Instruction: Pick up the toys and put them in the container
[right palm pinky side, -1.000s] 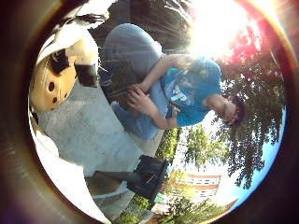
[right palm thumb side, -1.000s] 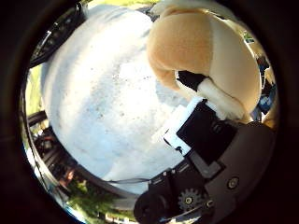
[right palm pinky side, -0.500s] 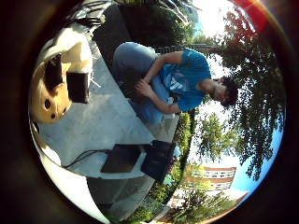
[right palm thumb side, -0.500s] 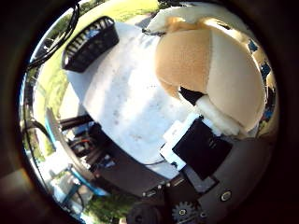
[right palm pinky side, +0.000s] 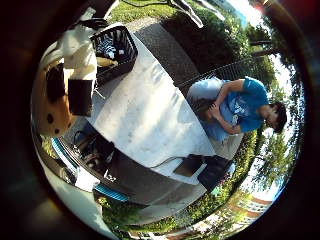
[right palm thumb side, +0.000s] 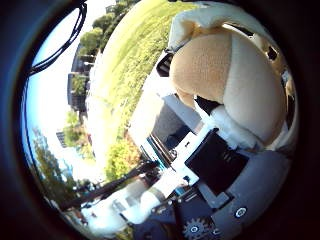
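A tan and cream plush toy (right palm thumb side: 235, 85) with dark spots fills much of the thumb side view, close against the palm. My right hand (right palm thumb side: 215, 165) is shut on it, and a black-padded finger (right palm pinky side: 80, 97) lies across the toy's body. The black basket (right palm pinky side: 129, 50) stands at one end of the white table (right palm pinky side: 150, 120), some way off from the palm, with a striped toy and a tan one inside it.
A person (right palm pinky side: 235, 105) sits beside the table's long edge, hands in lap. Dark flat items (right palm pinky side: 207, 172) lie at the table end away from the basket. Crates and gear (right palm pinky side: 92, 155) sit under the table edge. Grass (right palm thumb side: 125, 65) surrounds the spot.
The hand has swung round with the plush toy still held. The basket now shows in the little finger side view, and the thumb side view has turned from the table to grass and sky.
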